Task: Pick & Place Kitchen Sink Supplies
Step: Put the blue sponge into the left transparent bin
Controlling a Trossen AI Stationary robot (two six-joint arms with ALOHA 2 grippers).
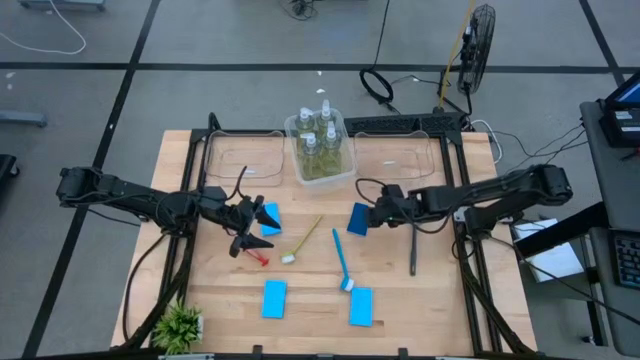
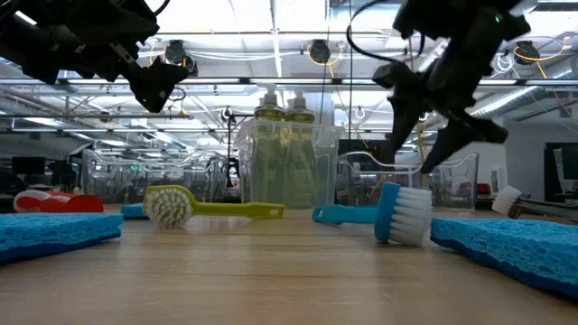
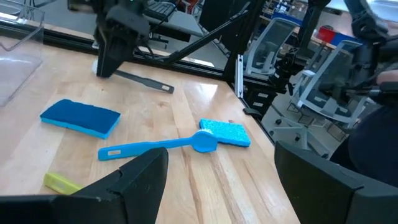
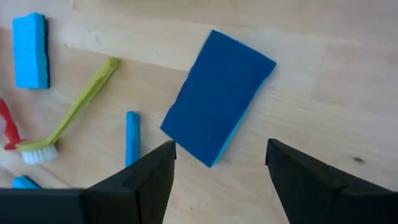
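The right gripper [image 1: 372,214] hangs with its fingers spread wide just above a blue sponge [image 4: 217,96] that lies flat on the wooden table [image 1: 420,300], touching nothing; the sponge sits free on all sides, with bare wood around it. The left gripper [image 1: 243,214], fingers likewise parted and empty, hovers beside a second blue sponge [image 1: 268,218] and over the red brush [image 1: 256,257]. Between the two arms lie the yellow-green brush [image 1: 303,240] and the blue brush [image 1: 342,262], each flat and apart from the other; the dark grey brush [image 1: 412,250] rests near the right frame rail. Two more sponges [image 1: 274,298] lie at the near edge, well clear of both arms. The four pump bottles [image 1: 320,140] stand upright in the middle clear bin [image 1: 345,172] at the far side, flanked by two other clear bins [image 1: 240,158]. A potted plant [image 1: 180,325] sits at the near-left corner.
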